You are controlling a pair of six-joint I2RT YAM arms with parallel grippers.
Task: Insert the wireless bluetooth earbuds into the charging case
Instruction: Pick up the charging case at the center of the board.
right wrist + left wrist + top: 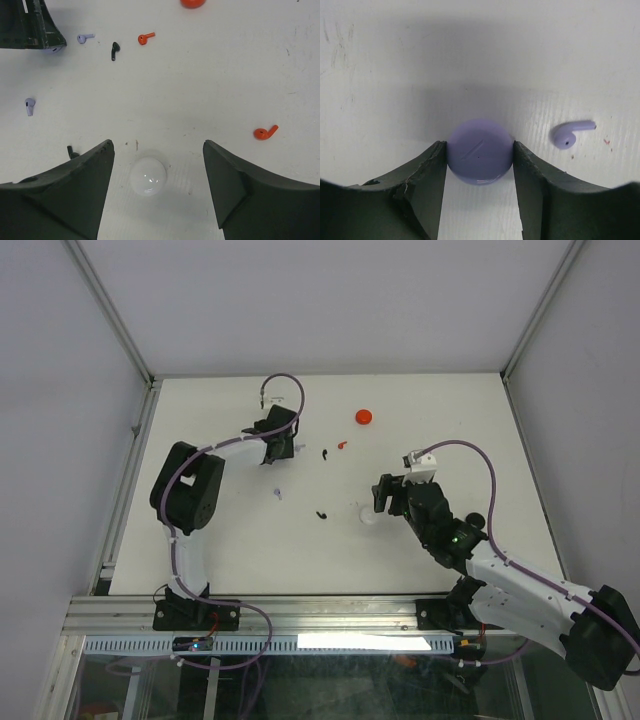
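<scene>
Lilac case (pixel 480 157) looked smooth plastic, satin, with one fine scratch. Fingers (pixel 420 195) of left gripper (pixel 479 146) were dark matt plastic, inner edge chipped and rough. White case (pixel 148 176) was glossy, with bright highlights. Red earbud (pixel 264 133) shone like moulded plastic. Table (pixel 395 75) was matt white, faintly ribbed, scuffed.

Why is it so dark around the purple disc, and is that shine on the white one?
Left wrist view: a soft shadow lies on the table behind the lilac case, pinched between the fingers; right wrist view: small glare spots on the white case; top external view: evenly lit.
</scene>
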